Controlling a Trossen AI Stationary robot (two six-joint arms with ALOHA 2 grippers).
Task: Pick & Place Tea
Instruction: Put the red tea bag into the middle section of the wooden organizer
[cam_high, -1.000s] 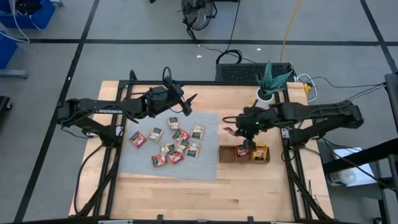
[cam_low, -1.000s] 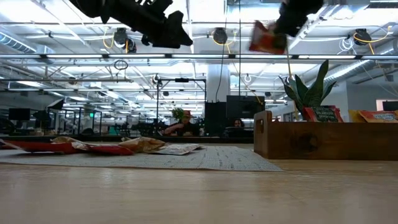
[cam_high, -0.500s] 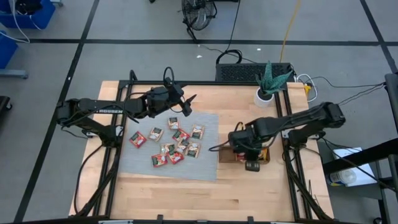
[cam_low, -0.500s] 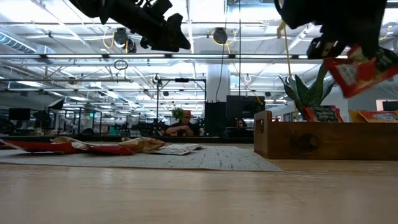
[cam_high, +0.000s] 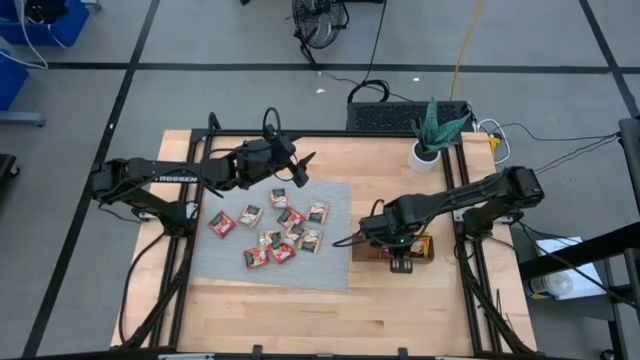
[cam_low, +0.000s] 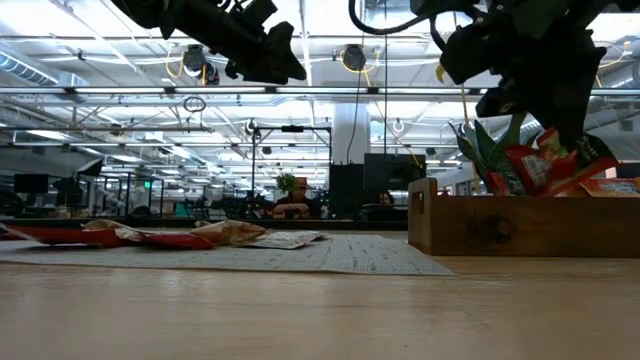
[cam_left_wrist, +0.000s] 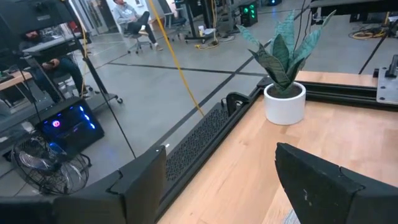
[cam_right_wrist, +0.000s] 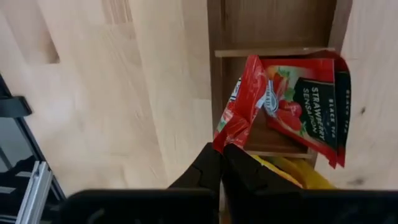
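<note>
Several tea sachets (cam_high: 285, 232) lie flat on the grey mat (cam_high: 220, 268). The brown wooden tray (cam_high: 365, 248) stands to the mat's right. My right gripper (cam_right_wrist: 222, 149) points down over the tray's middle compartment, shut on a red sachet (cam_right_wrist: 244, 106). Below it a red strawberry sachet (cam_right_wrist: 308, 102) rests in that compartment, and yellow sachets (cam_right_wrist: 298, 177) fill the one beside it. My left gripper (cam_high: 302, 168) hovers open above the mat's far edge, touching nothing. My right gripper pinches the red sachet by one crumpled corner (cam_right_wrist: 225, 138) between its two fingertips, from above, pointing down. The sachet hangs bent below the fingers, its lower part (cam_low: 540, 168) at the tray's rim, over the middle compartment. Whether it touches the sachet below, I cannot tell.
A white pot with a spiky plant (cam_high: 428, 152) stands at the table's far right, behind the tray. The tray's third compartment (cam_right_wrist: 280, 25) holds nothing. Bare wood lies along the table's near edge (cam_high: 330, 310).
My right gripper has tipped from a slant to pointing down and has sunk toward the tray, moving a little toward the near edge. The red sachet has come down with it, from high above the table to the tray's rim. It has stayed shut.
</note>
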